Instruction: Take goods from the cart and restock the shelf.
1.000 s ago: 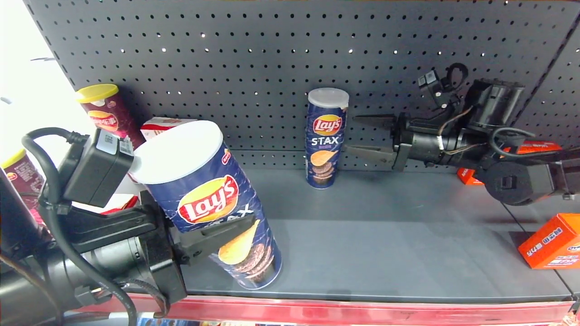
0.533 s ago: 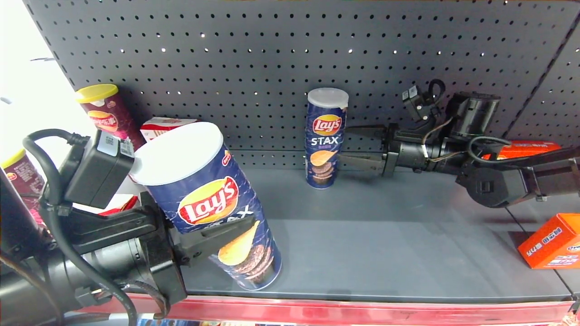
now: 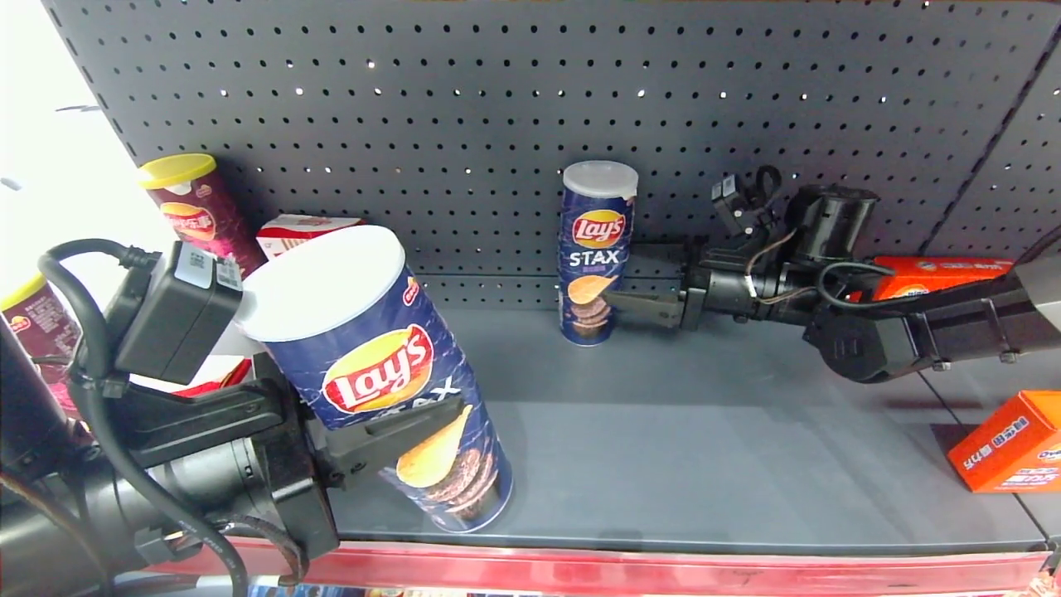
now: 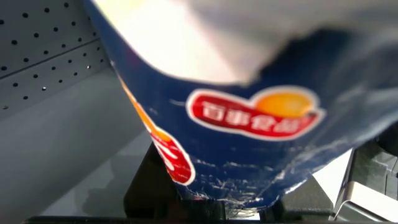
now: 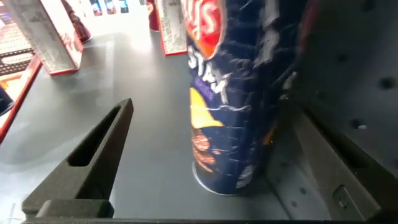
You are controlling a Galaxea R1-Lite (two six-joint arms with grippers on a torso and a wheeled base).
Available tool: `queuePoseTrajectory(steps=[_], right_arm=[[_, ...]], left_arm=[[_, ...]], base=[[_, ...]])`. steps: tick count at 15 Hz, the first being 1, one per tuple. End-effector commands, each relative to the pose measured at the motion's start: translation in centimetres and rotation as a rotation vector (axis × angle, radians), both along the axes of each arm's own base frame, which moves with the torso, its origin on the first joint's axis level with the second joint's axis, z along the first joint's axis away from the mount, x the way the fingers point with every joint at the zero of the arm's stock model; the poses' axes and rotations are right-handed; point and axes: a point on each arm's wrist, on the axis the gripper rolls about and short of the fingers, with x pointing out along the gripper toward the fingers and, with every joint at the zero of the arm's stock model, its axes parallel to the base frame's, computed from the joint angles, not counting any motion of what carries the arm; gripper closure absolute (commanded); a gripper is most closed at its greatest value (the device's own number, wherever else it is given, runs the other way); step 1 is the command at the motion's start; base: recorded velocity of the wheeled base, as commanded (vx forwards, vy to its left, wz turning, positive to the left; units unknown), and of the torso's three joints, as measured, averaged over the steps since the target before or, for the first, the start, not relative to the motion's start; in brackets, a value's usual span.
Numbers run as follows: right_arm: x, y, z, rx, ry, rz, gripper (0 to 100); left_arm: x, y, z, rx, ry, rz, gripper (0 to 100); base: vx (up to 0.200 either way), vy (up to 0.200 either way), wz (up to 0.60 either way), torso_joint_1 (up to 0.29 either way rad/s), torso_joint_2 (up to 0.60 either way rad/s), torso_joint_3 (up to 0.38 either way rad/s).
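Reading the shelf (image 3: 704, 448) as a clock, 12 is at the pegboard wall (image 3: 497, 108) and 6 is at the red front lip (image 3: 663, 572). The left gripper (image 3: 390, 414) sits around 8 o'clock and is pinching a big blue chip can, call it the front can (image 3: 373, 365); one finger runs across the label and the other is hidden behind the can; the can leans with its white lid toward 9 o'clock and its base right by the lip; can't tell if the base actually touches the shelf.

The back can (image 3: 597, 253), same blue kind, stands upright at 12 o'clock just in front of the wall. The right gripper (image 3: 628, 275) comes in from 3 o'clock with its fingers (image 5: 87, 168) spread, one on each side of the can's lower half. From the right wrist camera the can sits much nearer the wall-side finger, with a visible gap to the other one; can't tell if anything is touching yet.

Stuff around:
- At 10 o'clock there's a maroon can with a yellow lid (image 3: 195, 207), tilted against the wall.
- A second maroon can (image 3: 33, 319) is at 9 o'clock.
- A red-and-white box (image 3: 298, 232) is wedged between the first maroon can and the front can's lid.
- The right arm lies across the back right of the shelf, partly covering an orange box by the wall (image 3: 937, 278) at 2 o'clock.
- Another orange box near the front (image 3: 1007, 444) sits at 4 o'clock, well apart from both cans.
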Motion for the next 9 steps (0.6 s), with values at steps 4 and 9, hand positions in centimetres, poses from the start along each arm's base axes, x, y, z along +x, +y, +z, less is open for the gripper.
queuePoseTrajectory(steps=[4, 9], right_arm=[[-0.8, 1.0, -0.7, -0.009, 0.016, 0.030, 0], [-0.6, 1.4, -1.2, -0.009, 0.022, 0.029, 0]], left_arm=[[0.0, 0.0, 0.0, -0.001, -0.001, -0.001, 100], [0.0, 0.0, -0.1, 0.002, 0.003, -0.001, 100]], base=[[0.000, 0.000, 0.00, 0.000, 0.00, 0.000], [0.000, 0.000, 0.00, 0.000, 0.00, 0.000]])
